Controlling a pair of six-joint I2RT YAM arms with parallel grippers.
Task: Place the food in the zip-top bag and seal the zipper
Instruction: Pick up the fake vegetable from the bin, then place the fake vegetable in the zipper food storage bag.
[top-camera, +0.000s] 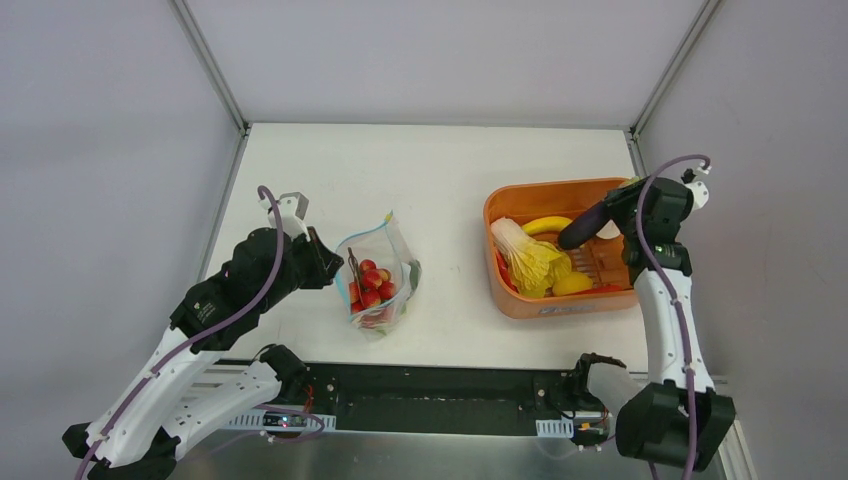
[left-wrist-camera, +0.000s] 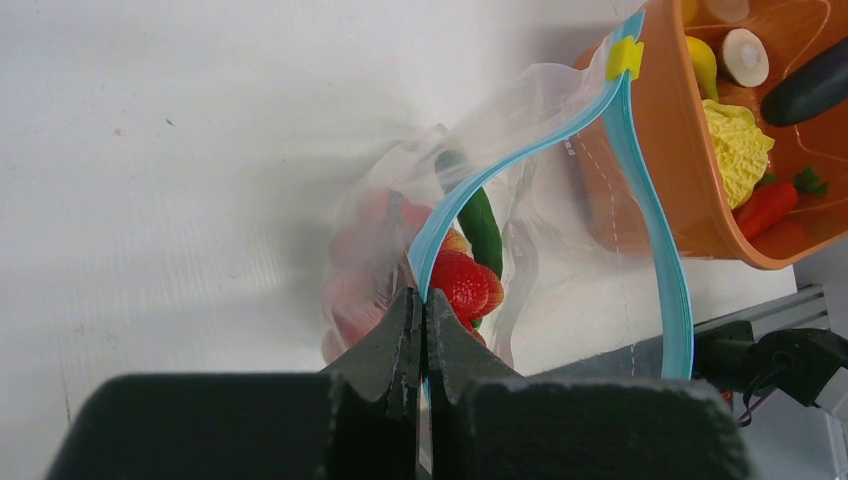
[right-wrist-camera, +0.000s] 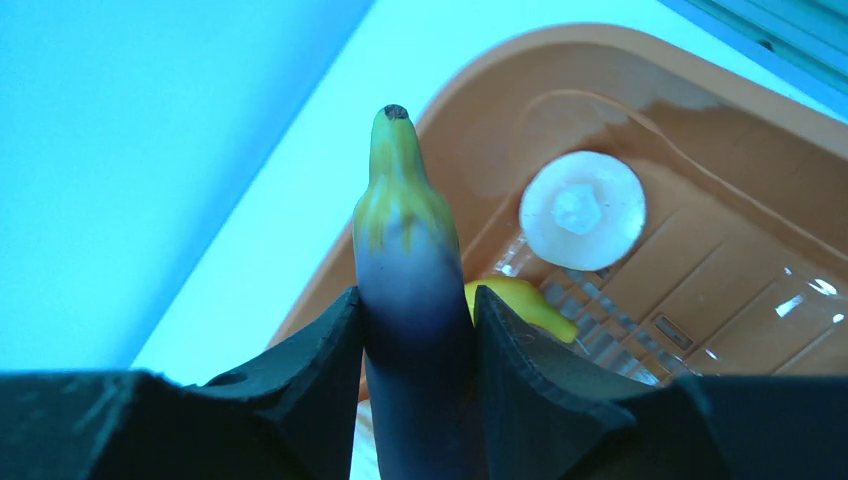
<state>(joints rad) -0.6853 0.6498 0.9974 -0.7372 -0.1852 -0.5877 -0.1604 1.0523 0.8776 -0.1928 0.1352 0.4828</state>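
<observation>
Here, on a white table (top-camera: 420, 170) between grey walls (top-camera: 100, 150), the left gripper (left-wrist-camera: 421, 325) pinches the zipper (left-wrist-camera: 520, 157) of the zip-top bag (top-camera: 385, 248); the right gripper (right-wrist-camera: 412, 300) clamps an eggplant (right-wrist-camera: 408, 250) above the orange tub (top-camera: 497, 287).

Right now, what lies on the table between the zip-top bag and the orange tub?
Nothing: in the top external view, only bare white table separates the zip-top bag from the orange tub.

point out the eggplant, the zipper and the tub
eggplant (right-wrist-camera: 412, 300): right wrist view, on its purple body
zipper (left-wrist-camera: 655, 240): left wrist view, on the right-hand run of the blue strip
tub (top-camera: 565, 305): top view, on its near orange wall
</observation>
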